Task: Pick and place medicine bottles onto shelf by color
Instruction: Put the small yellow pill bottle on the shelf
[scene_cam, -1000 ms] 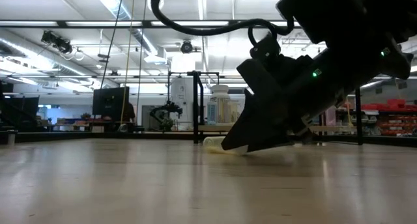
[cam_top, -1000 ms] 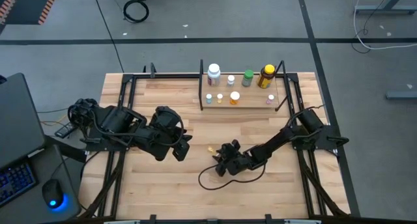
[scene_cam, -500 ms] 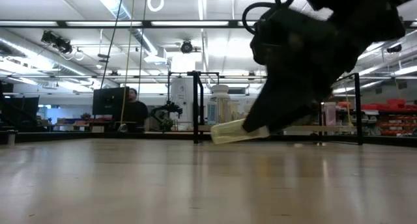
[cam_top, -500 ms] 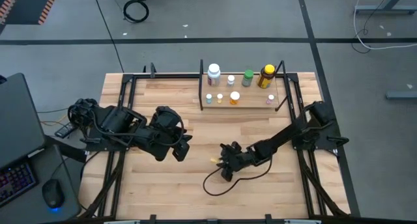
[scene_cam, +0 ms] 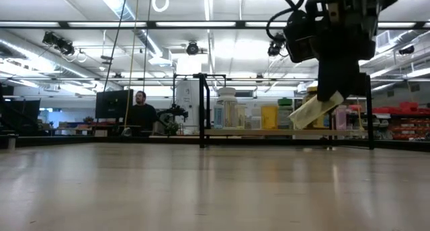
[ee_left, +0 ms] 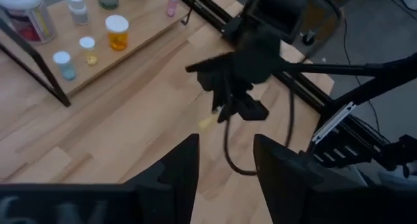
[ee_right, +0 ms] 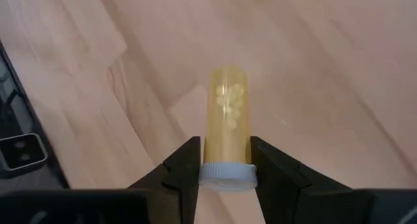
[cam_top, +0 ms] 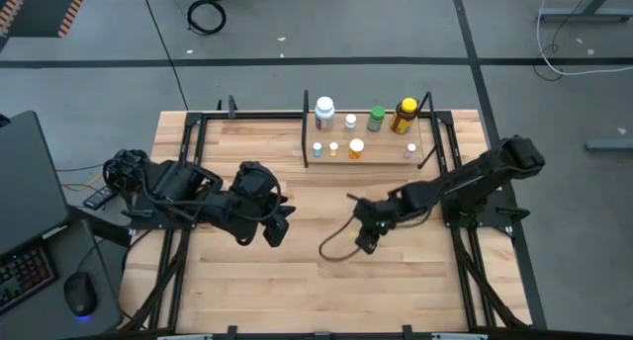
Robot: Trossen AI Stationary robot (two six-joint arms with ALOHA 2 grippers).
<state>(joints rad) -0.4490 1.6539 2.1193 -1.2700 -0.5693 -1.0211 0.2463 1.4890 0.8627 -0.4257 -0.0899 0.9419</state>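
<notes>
My right gripper [cam_top: 365,236] hangs above the table's middle, in front of the shelf [cam_top: 368,158], shut on a small yellow see-through bottle [ee_right: 226,113] with a white cap. The shelf is a light-wood plank between black posts. Its back row holds a large white bottle [cam_top: 324,110], a small white one [cam_top: 350,122], a green one [cam_top: 377,118] and a dark yellow-capped one [cam_top: 405,115]. Several tiny bottles stand in front, among them an orange one [cam_top: 356,148]. My left gripper [ee_left: 225,168] waits open over the table's left half. My right gripper pinches the bottle at its white-capped end [ee_right: 226,174] between its two fingers [ee_right: 184,162]. The fingers slant down from above and the bottle runs on along them, past their tips. In the low view the bottle [scene_cam: 314,110] hangs tilted, clear of the table.
A black cable loop [cam_top: 336,251] dangles below the right gripper. Black frame rails [cam_top: 193,142] run along both table sides. A laptop and keyboard [cam_top: 25,221] sit off the table's left edge. A person [scene_cam: 140,110] is in the room far behind.
My right gripper has risen from the tabletop with the yellow bottle and gone toward the right, tipping more steeply down. The bottle, which lay on the table, is now lifted clear and hangs tilted.
</notes>
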